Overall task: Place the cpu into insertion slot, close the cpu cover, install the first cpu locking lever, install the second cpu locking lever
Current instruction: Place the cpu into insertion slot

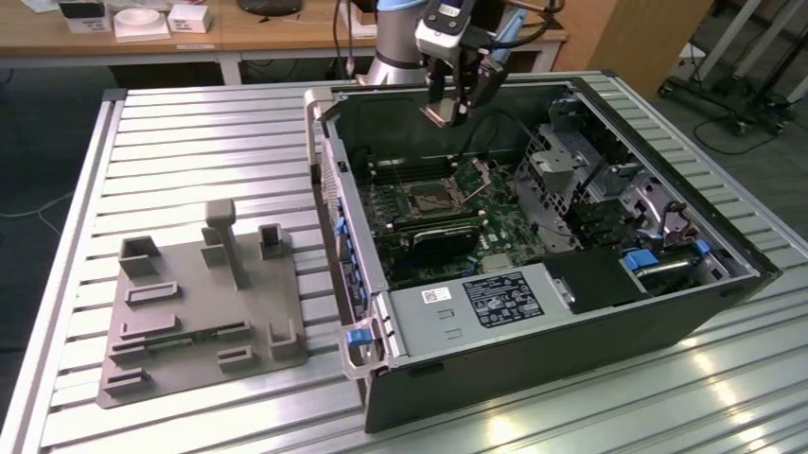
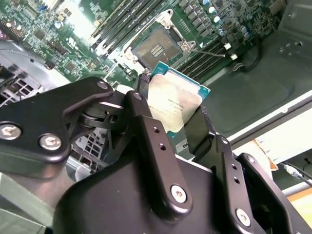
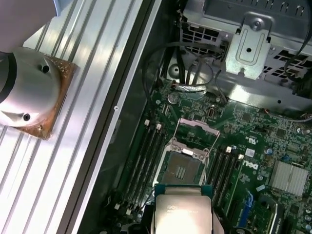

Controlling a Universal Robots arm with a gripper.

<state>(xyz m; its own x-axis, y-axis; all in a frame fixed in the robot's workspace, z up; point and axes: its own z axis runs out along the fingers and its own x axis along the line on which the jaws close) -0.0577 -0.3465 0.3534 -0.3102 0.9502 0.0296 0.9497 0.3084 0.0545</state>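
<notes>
My gripper (image 1: 445, 112) hangs above the open computer case, shut on the cpu (image 1: 440, 114), a small square chip with a silvery top. In the second wrist view the two black fingers (image 2: 146, 114) clamp the cpu (image 2: 173, 105) by opposite edges. The insertion slot (image 1: 430, 199) lies well below on the green board, its dark centre uncovered in both wrist views (image 2: 156, 48) (image 3: 181, 170). The cpu cover (image 3: 197, 129) stands tilted up from one edge of the slot (image 1: 480, 175). The cpu (image 3: 181, 209) sits just short of the slot in the first wrist view.
The black case (image 1: 707, 312) lies on its side on a slatted aluminium table (image 1: 189, 142). A grey power supply box (image 1: 480, 301) and a metal drive cage (image 1: 569, 170) flank the board. Long memory slots (image 3: 146, 156) run beside the slot. A grey fixture plate (image 1: 189, 312) sits at the exterior view's left.
</notes>
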